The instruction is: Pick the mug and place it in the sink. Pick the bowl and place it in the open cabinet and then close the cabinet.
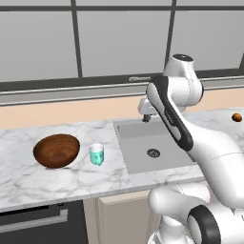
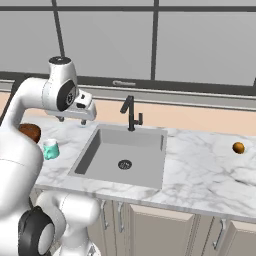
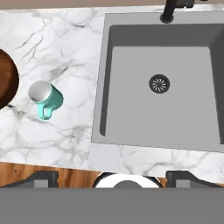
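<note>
The mug (image 3: 45, 98) stands upright on the white marble counter (image 1: 28, 178), between the wooden bowl (image 1: 56, 150) and the sink (image 3: 162, 127), just beside the bowl and apart from the sink's left edge. Nothing is in the basin yet, so the step in hand is judged to be the first one: fetching the mug.

The gripper (image 2: 75, 116) hangs high over the counter near the front left corner of the sink, jaws spread wide and holding nothing. In the hand view its dark fingertips (image 3: 43, 178) sit far apart at the bottom.

To do this well, the hand needs to travel sideways toward the bowl until the mug lies midway between the fingers, then come straight down. The mug's handle points toward the counter's front edge (seen from above), so closing across the round body, clear of the handle, looks safest. The bowl's rim is close; the finger on that side should drop into the gap without nudging it. Lift clear of the sink's edge before carrying the mug over the drain (image 3: 159, 84).
</note>
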{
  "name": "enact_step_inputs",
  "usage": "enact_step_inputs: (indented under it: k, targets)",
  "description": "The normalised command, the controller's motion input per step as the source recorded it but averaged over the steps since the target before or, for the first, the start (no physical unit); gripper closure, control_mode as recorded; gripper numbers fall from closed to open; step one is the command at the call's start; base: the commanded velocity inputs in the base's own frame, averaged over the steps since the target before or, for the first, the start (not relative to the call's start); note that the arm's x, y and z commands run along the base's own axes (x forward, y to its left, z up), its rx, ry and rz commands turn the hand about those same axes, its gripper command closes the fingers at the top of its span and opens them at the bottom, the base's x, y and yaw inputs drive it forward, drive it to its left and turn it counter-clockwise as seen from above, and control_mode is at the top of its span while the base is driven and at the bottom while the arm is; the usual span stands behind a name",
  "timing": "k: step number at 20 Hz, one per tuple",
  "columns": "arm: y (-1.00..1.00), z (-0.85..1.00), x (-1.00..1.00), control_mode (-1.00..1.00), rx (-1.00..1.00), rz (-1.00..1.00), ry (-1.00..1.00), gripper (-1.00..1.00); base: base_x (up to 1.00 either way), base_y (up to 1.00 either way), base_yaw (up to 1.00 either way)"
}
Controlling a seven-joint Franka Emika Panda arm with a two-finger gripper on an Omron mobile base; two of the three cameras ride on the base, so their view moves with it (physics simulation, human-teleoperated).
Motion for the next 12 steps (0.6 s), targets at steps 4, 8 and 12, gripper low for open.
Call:
enact_step_inputs:
  k: [4,8,12]
  targets:
    - [0.19,-0.2,-0.4,-1.0,0.0,0.0,0.0,-1.0,0.0,0.0,0.0]
    - [0.28,-0.2,-0.37,-1.0,-0.01,0.0,0.0,-1.0,0.0,0.0,0.0]
    - [0.29,-0.17,-0.35,-1.0,-0.01,0.0,0.0,-1.0,0.0,0.0,0.0]
